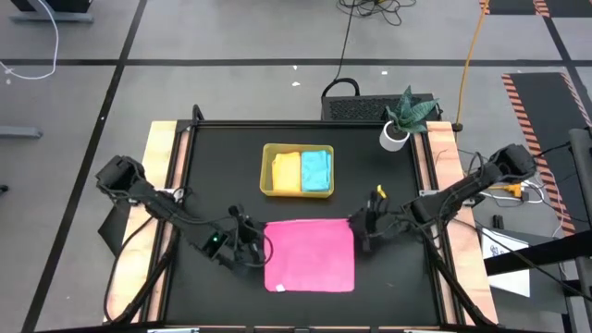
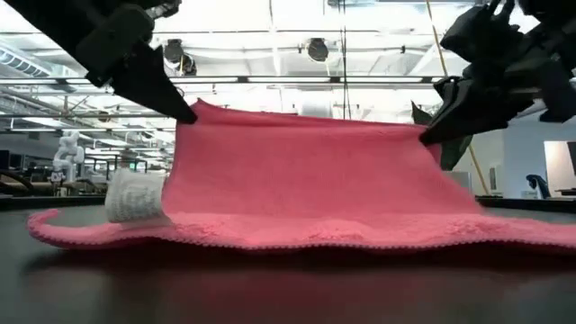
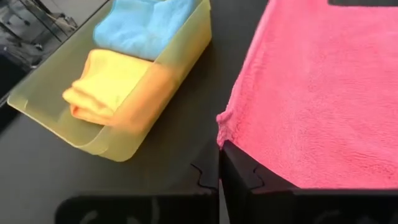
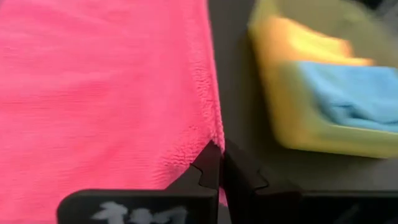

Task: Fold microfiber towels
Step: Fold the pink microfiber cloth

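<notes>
Both claws, left gripper (image 1: 252, 242) and right gripper (image 1: 359, 231), are pinching the pink towel's (image 1: 310, 254) corners nearest the tray (image 1: 268, 173), lifting that edge.

I am looking into a large open lab or workshop hall, grey floor (image 1: 231, 37) carrying taped lines, cables (image 1: 370, 11) trailing behind my table (image 1: 222, 148), ceiling trusses (image 2: 297, 85) and lamps (image 2: 315, 47) showing beyond.

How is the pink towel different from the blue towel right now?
The pink towel is spread open on the table; the blue towel is folded small. The pink one lies outside the tray, its far corners pinched and lifted by both end effectors; the blue one sits inside, untouched. Both are soft microfiber.
</notes>
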Controlling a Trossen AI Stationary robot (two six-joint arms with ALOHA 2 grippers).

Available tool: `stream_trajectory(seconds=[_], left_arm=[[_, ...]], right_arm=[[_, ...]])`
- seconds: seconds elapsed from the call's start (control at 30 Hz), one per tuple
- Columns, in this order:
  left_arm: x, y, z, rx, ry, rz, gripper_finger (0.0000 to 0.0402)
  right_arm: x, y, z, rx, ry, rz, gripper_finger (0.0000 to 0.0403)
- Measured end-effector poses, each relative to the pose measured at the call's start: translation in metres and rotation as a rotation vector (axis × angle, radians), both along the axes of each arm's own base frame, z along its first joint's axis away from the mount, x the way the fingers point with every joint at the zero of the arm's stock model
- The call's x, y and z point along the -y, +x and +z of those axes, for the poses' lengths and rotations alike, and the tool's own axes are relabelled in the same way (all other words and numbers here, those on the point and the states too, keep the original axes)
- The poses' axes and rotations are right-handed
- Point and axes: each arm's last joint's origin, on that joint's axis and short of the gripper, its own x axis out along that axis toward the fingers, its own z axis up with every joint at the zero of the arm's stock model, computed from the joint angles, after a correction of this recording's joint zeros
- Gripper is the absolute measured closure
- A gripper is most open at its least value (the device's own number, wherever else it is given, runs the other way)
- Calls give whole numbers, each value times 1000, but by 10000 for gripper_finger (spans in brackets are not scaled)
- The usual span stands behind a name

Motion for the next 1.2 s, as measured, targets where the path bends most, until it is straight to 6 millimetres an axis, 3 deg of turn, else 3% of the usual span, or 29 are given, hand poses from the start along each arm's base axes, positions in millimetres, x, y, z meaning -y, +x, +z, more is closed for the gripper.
stream_trajectory(seconds=[0.17,0.33,0.5,0.67,0.93,1.2], left_arm=[[0,4,1,26,-28,-7,384],[8,5,3,38,-43,-75,391],[11,3,3,29,-75,-93,391],[11,3,2,29,-78,-92,380],[11,3,2,29,-78,-93,395],[11,4,3,29,-78,-93,379]], right_arm=[[-6,6,-7,-39,117,107,367],[-12,8,-14,-94,224,230,299],[-7,9,-13,-63,112,143,238],[-2,7,-15,-85,-52,117,215],[8,9,-36,-142,-188,180,235],[9,12,-38,-69,-232,217,351]])
